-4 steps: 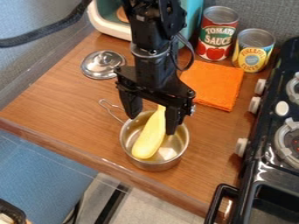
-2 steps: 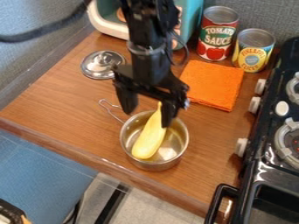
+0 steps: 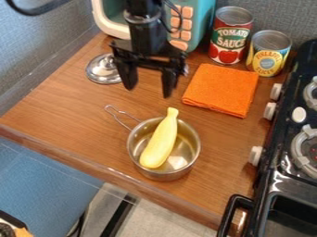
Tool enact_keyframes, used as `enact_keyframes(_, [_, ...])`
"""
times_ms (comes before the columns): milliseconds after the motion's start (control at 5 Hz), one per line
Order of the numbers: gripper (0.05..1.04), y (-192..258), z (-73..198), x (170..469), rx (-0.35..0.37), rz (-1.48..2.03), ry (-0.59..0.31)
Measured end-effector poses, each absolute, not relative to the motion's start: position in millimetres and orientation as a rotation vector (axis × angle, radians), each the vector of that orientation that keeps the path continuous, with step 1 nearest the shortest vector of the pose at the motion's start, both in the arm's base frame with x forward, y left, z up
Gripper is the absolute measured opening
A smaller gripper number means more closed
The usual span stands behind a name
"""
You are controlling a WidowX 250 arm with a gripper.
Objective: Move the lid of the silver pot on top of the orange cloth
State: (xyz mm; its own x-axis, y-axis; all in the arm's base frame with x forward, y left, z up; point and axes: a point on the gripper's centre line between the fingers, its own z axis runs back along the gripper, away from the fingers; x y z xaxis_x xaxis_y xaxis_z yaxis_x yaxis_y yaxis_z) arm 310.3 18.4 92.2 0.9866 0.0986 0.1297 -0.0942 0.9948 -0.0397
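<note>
Lid (image 3: 100, 73) lies at eleven o'clock from our silver pot (image 3: 162, 174), orange cloth (image 3: 221, 90) at one, gripper (image 3: 148, 92) at twelve, jaws apart.

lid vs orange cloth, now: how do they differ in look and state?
Shape: the lid is round with a knob; the cloth is a folded, roughly square pad.
Surface: the lid is shiny silver; the cloth is matte orange.
Clearance: the lid is partly hidden behind the hand; the cloth is in full view.
Shared: both lie on the wooden counter, apart from each other.
</note>
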Motion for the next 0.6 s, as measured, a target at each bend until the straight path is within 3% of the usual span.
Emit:
enact_keyframes(400, [1.001,82,83,366,-0.008,0.194,-0.164])
enact_keyframes(600, [1.001,111,78,380,-0.001,0.241,-0.183])
